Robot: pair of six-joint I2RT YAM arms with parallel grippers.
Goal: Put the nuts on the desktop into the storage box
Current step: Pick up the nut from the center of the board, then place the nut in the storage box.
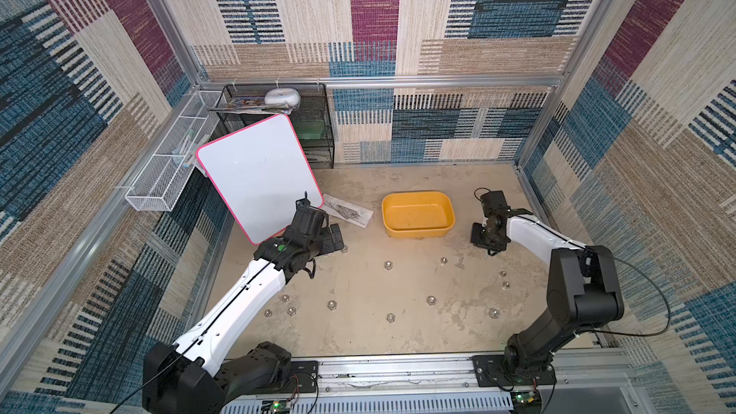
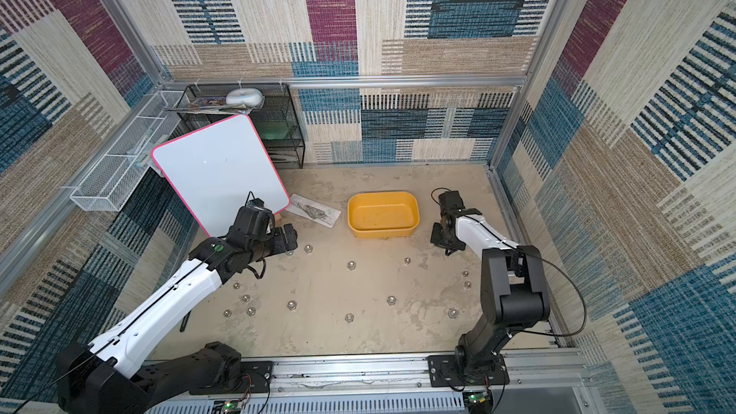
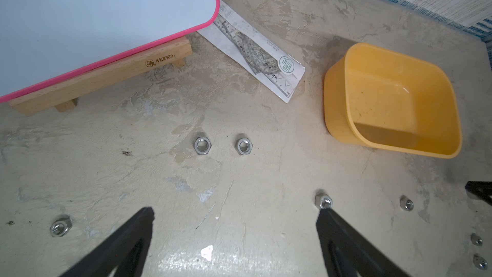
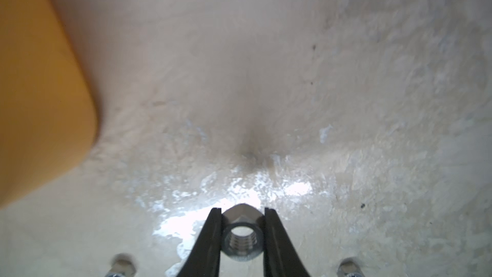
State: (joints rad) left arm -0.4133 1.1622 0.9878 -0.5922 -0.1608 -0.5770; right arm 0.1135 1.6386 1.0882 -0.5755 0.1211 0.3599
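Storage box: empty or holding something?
Empty: the box shows a bare floor in the left wrist view and both top views.

The enclosure is lined on three sides with woven panels (image 1: 374, 13) patterned in blue, magenta, beige and cream blocks. The panels are framed by aluminium profiles (image 1: 398, 82). A white wire-mesh basket (image 1: 167, 177) is fixed along the left-hand wall, and a black mesh shelf (image 1: 314, 121) is set in the rear corner. A pink-rimmed whiteboard (image 1: 255, 173) is propped, tilted, on a wooden stand (image 3: 106, 75) in front of the shelf.

Shiny threaded metal nut (image 4: 241, 238), rough mottled desktop (image 4: 346, 102), smooth plastic storage box (image 3: 386, 97).
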